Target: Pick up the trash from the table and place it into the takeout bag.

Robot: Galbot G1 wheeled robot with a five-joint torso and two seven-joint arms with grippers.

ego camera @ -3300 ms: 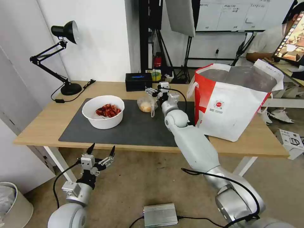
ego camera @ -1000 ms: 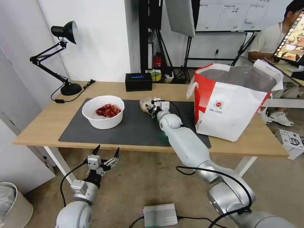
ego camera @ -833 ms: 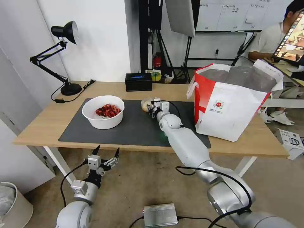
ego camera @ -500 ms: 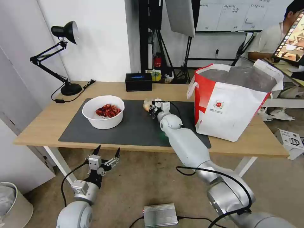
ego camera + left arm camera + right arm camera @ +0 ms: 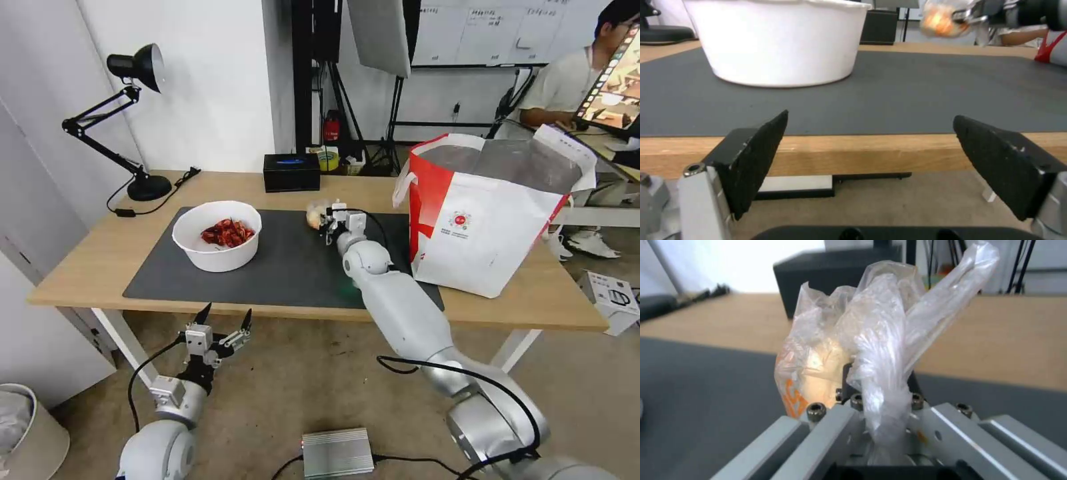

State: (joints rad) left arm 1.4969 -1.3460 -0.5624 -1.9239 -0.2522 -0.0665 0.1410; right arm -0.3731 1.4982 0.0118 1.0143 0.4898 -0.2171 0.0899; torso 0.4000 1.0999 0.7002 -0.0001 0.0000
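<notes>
- Clear plastic bag with bun (image 5: 315, 215): pinched in the right gripper (image 5: 327, 220), fingers pressed on its gathered film, above the far edge of the dark mat (image 5: 280, 267); loose ends point away from the wrist.
- White bowl of red shells (image 5: 217, 235): on the mat, well left of the gripper.
- Takeout bag (image 5: 490, 200): upright, mouth open, at the table's (image 5: 87, 260) right end.
- Black tissue box (image 5: 291, 172): behind the mat.
- Left gripper (image 5: 220, 328): below the table's front edge, fingers spread, empty.
</notes>
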